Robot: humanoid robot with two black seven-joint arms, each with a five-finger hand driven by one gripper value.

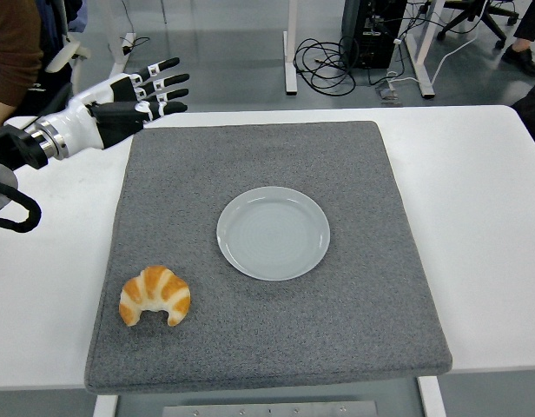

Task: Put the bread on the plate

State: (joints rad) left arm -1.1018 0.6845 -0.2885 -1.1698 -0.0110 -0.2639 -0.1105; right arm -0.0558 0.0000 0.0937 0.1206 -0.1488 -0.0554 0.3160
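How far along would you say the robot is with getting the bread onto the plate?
Nothing looks done yet. The croissant lies on the grey mat near its front left corner, apart from the plate, which sits bare at the mat's middle. The left hand is open and holds nothing, up by the mat's far left corner. Reaching, grasping, carrying and placing all remain.
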